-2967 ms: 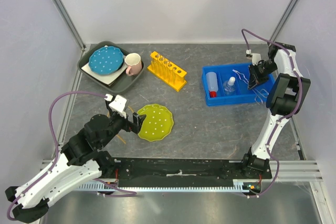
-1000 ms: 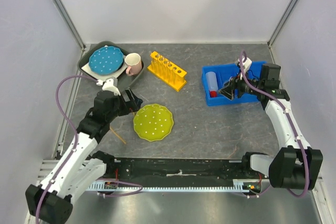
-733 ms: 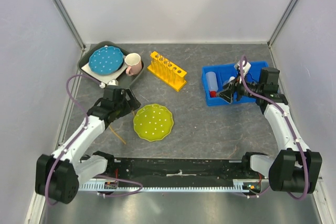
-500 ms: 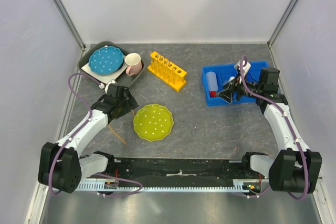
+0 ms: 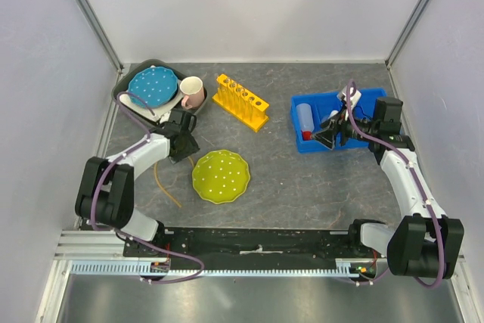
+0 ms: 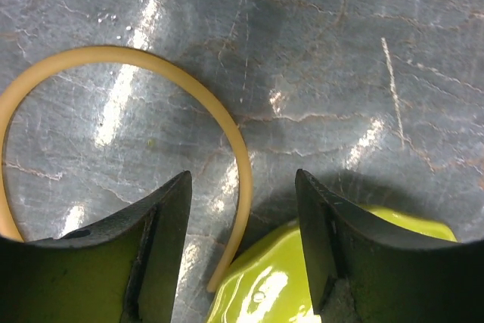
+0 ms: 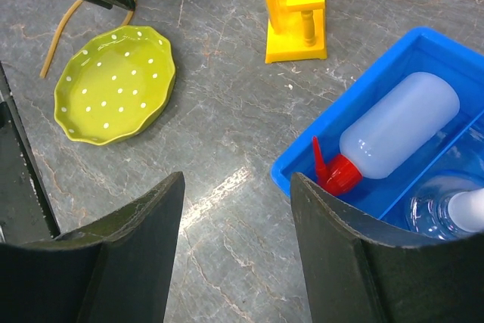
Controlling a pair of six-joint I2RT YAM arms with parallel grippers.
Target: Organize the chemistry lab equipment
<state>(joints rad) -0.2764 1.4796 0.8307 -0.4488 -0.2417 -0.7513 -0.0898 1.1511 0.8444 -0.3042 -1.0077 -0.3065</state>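
A tan rubber tube (image 6: 227, 134) curves over the grey table, and its end lies beside the rim of the yellow-green dotted plate (image 6: 280, 285). My left gripper (image 6: 242, 255) is low over that end and open, with one jaw on each side of the tube and the plate's rim. In the top view the left gripper (image 5: 184, 145) is at the plate's (image 5: 221, 176) upper left. My right gripper (image 7: 234, 247) hangs open and empty before the blue bin (image 7: 302, 164). The bin holds the red-capped squeeze bottle (image 7: 393, 130) and the white-capped flask (image 7: 454, 206). The yellow rack (image 5: 240, 100) stands mid-table.
A grey tray (image 5: 121, 98) at the back left holds a blue dotted plate (image 5: 151, 86) and a pink mug (image 5: 191, 92), just behind my left gripper. Grey walls and metal posts close in the table's sides and back.
My left arm has stretched forward and down to the tube's end by the yellow-green plate, and its jaws have narrowed. The right arm has risen and moved across.
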